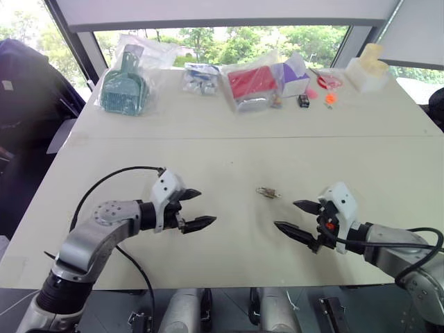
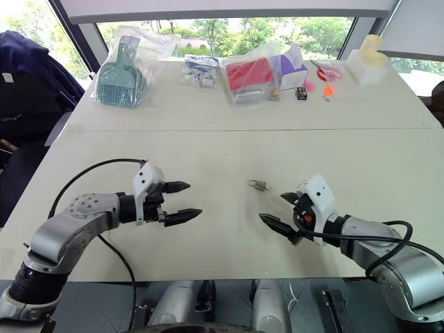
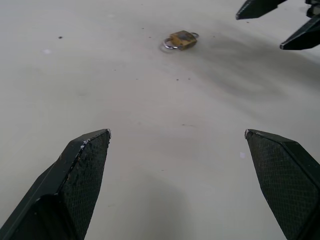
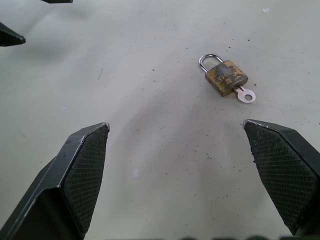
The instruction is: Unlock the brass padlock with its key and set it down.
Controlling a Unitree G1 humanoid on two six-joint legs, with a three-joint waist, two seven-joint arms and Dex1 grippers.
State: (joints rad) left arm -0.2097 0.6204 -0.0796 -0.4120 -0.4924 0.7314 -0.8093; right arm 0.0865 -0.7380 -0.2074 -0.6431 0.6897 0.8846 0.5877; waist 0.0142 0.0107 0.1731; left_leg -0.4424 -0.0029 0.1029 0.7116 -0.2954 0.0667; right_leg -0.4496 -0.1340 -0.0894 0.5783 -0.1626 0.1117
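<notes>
The brass padlock (image 4: 226, 78) lies flat on the white table (image 1: 229, 152), its thin silvery shackle closed. The key (image 4: 246, 95) sticks out of its base, ring head showing. From the head views the padlock (image 1: 266, 192) rests between the two arms, a little farther out than both. My left gripper (image 1: 195, 208) hovers open to the padlock's left, nothing between its fingers. My right gripper (image 1: 298, 218) hovers open just right of and nearer than the padlock, also holding nothing. In the left wrist view the padlock (image 3: 181, 39) lies ahead, with the right gripper's fingertips (image 3: 260, 7) beyond it.
Along the table's far edge lie a green dustpan in a bag (image 1: 123, 90), a small bag of parts (image 1: 200, 78), a red box in plastic (image 1: 251, 84), a purple box (image 1: 295, 78), a small black gadget (image 1: 303, 100), orange bits (image 1: 329, 98) and a white block (image 1: 368, 69).
</notes>
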